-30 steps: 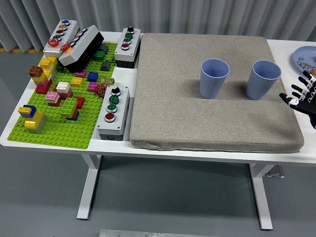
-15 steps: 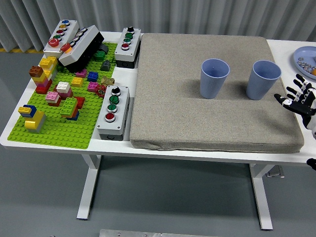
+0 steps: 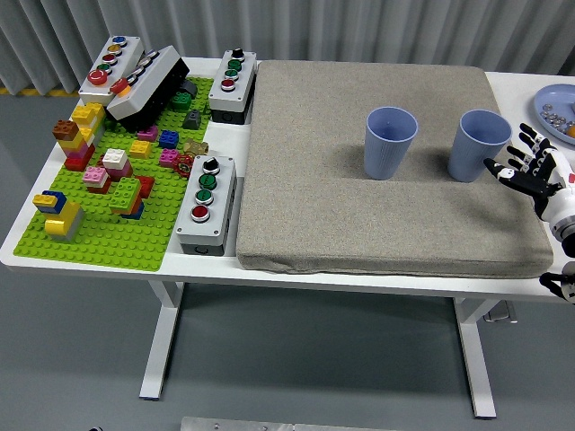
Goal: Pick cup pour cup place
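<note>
Two light blue cups stand upright on the grey mat (image 3: pixel 377 224). The left cup (image 3: pixel 389 142) is near the mat's middle. The right cup (image 3: pixel 477 144) is nearer the right edge. My right hand (image 3: pixel 524 166) comes in from the right with fingers spread. It is just to the right of the right cup, close to it and holding nothing. I can see partly inside each cup. My left hand is out of view.
A blue plate (image 3: pixel 557 109) with small bits sits at the far right. A green brick baseplate (image 3: pixel 117 233) with several coloured bricks lies at the left. Button boxes (image 3: pixel 206 203) stand along the mat's left edge and at the back left (image 3: pixel 231 83).
My right hand has moved left, from the mat's right edge toward the right cup. The cups have not moved.
</note>
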Robot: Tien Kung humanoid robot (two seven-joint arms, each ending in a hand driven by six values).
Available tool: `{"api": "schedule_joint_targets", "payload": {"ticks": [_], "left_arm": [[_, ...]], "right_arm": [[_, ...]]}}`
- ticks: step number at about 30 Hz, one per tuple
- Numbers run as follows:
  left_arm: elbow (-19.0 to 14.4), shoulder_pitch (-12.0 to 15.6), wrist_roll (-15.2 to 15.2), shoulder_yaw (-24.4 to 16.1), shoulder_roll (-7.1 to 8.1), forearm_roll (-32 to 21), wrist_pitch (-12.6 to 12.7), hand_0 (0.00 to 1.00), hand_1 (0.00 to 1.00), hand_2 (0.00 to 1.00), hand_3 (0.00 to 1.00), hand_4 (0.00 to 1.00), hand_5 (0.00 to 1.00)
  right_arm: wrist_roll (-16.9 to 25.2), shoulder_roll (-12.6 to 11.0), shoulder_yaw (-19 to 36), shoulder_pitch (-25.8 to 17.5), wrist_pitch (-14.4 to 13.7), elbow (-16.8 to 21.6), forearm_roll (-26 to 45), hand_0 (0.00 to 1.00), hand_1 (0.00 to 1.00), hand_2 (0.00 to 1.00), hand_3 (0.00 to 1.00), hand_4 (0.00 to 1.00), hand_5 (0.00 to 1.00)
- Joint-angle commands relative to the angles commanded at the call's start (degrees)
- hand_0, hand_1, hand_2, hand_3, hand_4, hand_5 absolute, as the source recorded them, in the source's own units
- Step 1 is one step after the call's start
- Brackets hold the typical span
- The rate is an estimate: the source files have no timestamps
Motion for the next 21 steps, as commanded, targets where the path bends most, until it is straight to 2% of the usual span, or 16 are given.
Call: {"api": "schedule_joint_targets", "payload": {"ticks": [12, 13, 21], "left_arm": [[0.0, -0.1, 0.0, 0.6, 0.02, -0.2, 0.0, 0.805, 0.751, 0.818, 0.720, 0.519, 0.998], [0.0, -0.1, 0.0, 0.7, 0.04, -0.4, 0.0, 0.806, 0.751, 0.818, 0.721, 0.518, 0.998], [0.0, -0.1, 0.0, 1.3, 0.11, -0.7, -0.1, 0.805, 0.751, 0.818, 0.721, 0.518, 0.998]], "right_arm": [[-0.3, 0.2, -0.4, 1.3, 1.9, -2.0, -1.3, 0.945, 0.909, 0.988, 0.939, 0.852, 0.285], [-0.5, 0.2, -0.7, 1.5, 2.1, -2.4, -1.3, 0.984, 0.941, 0.998, 0.984, 0.856, 0.292], [-0.5, 0.8, -2.4, 2.2, 2.3, -4.4, -0.7, 0.993, 0.947, 0.998, 0.989, 0.859, 0.305]]}}
